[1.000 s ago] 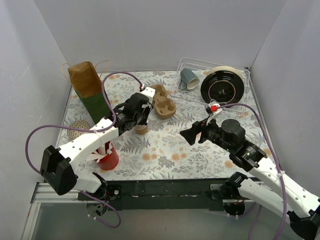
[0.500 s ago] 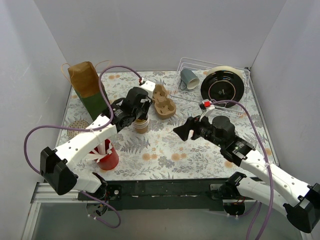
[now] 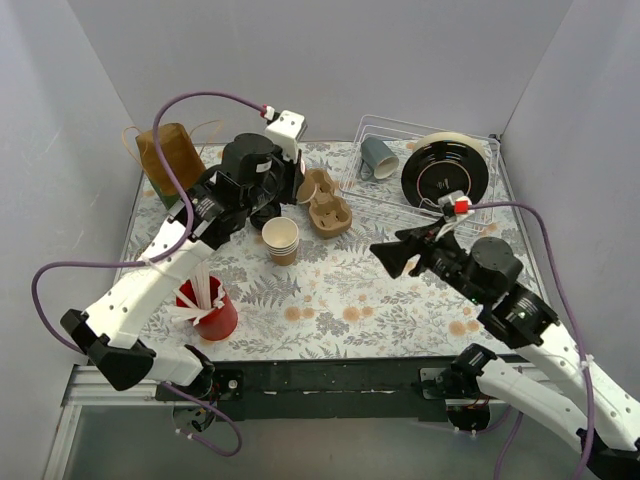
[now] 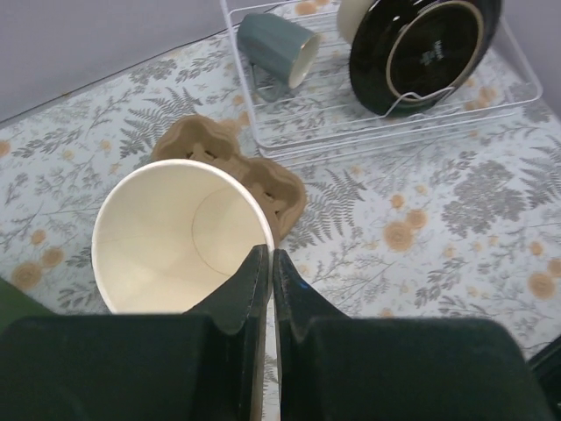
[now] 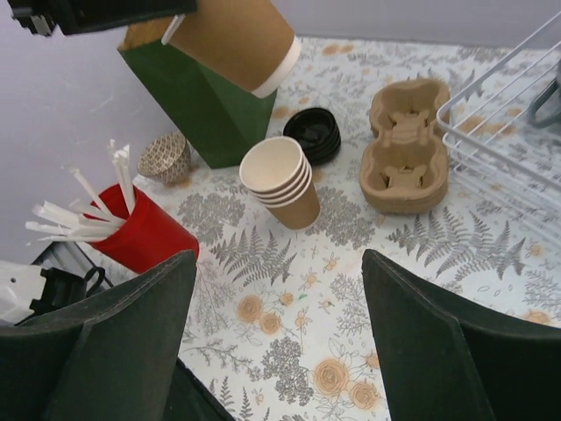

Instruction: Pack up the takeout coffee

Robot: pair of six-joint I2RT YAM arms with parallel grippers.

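Observation:
My left gripper (image 3: pixel 296 190) is shut on the rim of one tan kraft cup (image 3: pixel 307 190) and holds it in the air above the back left of the table. In the left wrist view the fingertips (image 4: pixel 270 256) pinch the wall of that cup (image 4: pixel 171 237), white inside and without a lid. It also shows in the right wrist view (image 5: pixel 237 35). A stack of cups (image 3: pixel 281 240) (image 5: pixel 280 180) stands on the table. Black lids (image 5: pixel 314 134) lie stacked behind it. My right gripper (image 3: pixel 396 260) (image 5: pixel 280 338) is open and empty, right of the stack.
A brown pulp cup carrier (image 3: pixel 328 203) (image 5: pixel 406 145) (image 4: pixel 267 180) lies behind the stack. A green-and-brown paper bag (image 3: pixel 170 165) stands back left. A red cup of white sticks (image 3: pixel 212 312) is front left. A wire rack (image 3: pixel 480 215) holds a grey-blue mug (image 3: pixel 378 157) and a black plate (image 3: pixel 447 170).
My left gripper has lifted one cup off the stack, up and toward the back. My right arm has risen a little.

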